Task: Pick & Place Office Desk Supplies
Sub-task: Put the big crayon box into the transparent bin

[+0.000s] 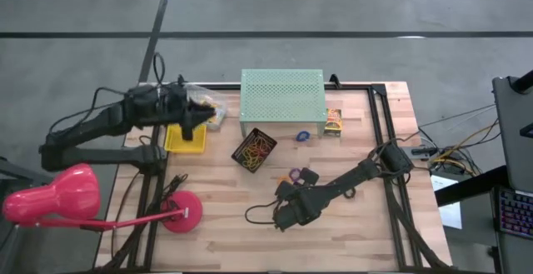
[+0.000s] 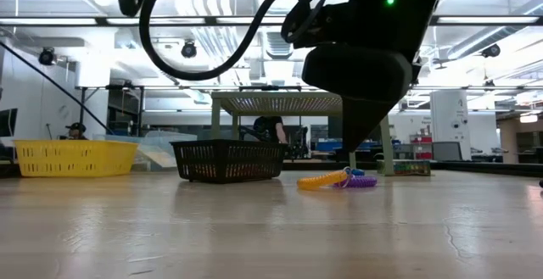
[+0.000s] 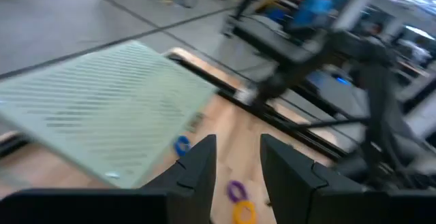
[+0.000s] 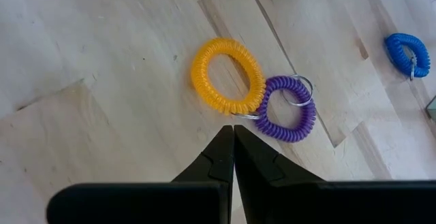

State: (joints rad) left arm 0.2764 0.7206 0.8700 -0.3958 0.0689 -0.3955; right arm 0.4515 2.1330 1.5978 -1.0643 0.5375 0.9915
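In the blurred left wrist view the mint-green perforated stand (image 3: pixel 109 108) smears into stripes and runs off the edge, the print on the little yellow-orange box (image 1: pixel 333 122) is too small to read, and the right arm (image 2: pixel 365 50) hides the room behind.

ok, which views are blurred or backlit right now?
Left wrist view: motion-blurred, the green stand and room smeared; only the left gripper fingers read clean. Low view: backlit by ceiling lights, so the right arm is near silhouette, with soft sheen on the table. Right wrist view: sharp, the orange coil and purple coil crisp. High view: evenly lit.
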